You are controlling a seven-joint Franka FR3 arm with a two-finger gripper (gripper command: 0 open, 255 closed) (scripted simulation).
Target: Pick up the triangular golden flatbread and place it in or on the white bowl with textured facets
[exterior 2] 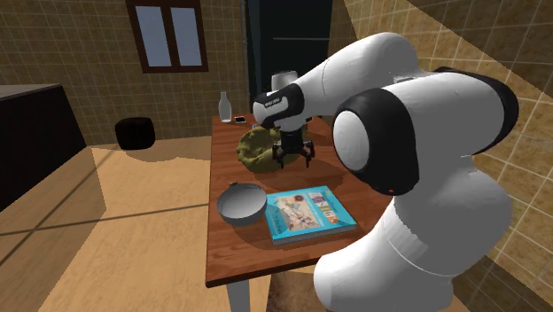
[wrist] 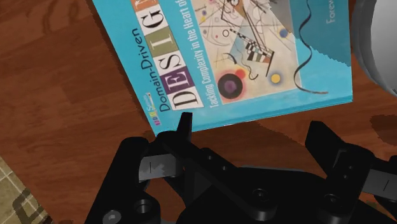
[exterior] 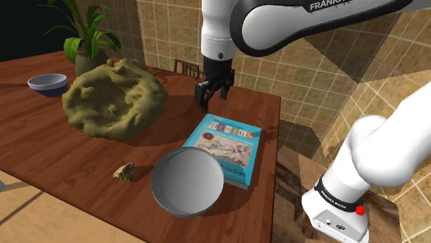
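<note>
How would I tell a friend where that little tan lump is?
On the wooden table, find the big grey bowl by the teal book. The tan lump lies just left of it in the shoulder view, far smaller than the olive mound behind.

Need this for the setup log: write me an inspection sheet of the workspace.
Surface: brown wooden table.
Job's things: small golden flatbread lying on the table; grey-white bowl upright and empty, beside the book.
Clutter: teal book lying flat; large lumpy olive mound; blue-sided bowl; potted plant; bottle at the far end.
Grippers: pincer open, holding nothing, above the table between olive mound and book.
Cables: nothing seen.
Surroundings: tan tiled walls; window; chair back behind the table.
</note>
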